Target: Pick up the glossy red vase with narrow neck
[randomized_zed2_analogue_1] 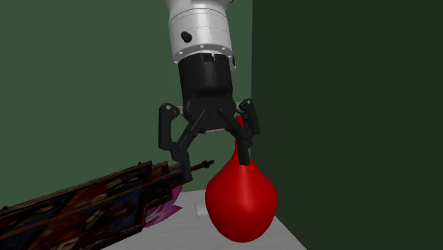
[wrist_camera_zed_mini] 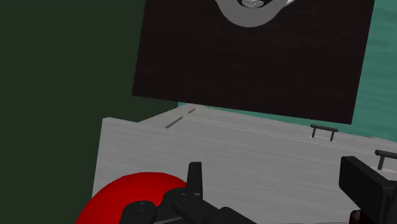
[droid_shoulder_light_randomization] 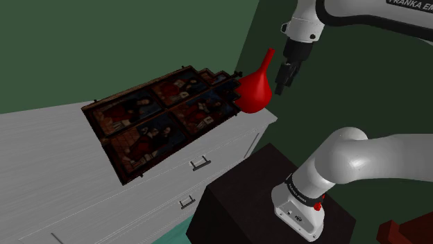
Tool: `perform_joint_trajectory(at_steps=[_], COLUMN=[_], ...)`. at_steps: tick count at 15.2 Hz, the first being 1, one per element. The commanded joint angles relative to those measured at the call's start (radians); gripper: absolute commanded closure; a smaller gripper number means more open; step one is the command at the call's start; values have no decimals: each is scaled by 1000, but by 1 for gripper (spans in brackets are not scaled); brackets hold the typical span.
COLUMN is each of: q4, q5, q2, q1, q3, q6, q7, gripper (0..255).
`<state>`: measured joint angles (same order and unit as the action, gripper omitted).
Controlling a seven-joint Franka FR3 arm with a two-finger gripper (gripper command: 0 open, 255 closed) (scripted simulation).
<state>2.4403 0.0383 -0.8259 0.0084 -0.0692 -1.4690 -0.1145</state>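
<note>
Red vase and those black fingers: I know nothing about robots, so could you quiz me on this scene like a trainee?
1. True or false: the fingers are shut on the red vase.
2. What lies on the white dresser beside the vase? A) framed picture panel B) laptop C) bowl
3. Fill in: the vase is at the dresser's ____.
Key: 1 false, they stand open; 2 A; 3 corner.

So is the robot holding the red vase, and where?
No, nothing is held. The jaws stand wide open, and the red vase sits beside one of them, not clasped between them.
</note>
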Motion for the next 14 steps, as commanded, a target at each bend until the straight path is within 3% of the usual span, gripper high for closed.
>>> perform_joint_trajectory(at_steps=[1,14], q4=[0,-455], q5=[0,14], q2=[0,410], q1=[0,-100], q3=[0,127], q6=[0,-27], q7=[0,-5], gripper=[0,0])
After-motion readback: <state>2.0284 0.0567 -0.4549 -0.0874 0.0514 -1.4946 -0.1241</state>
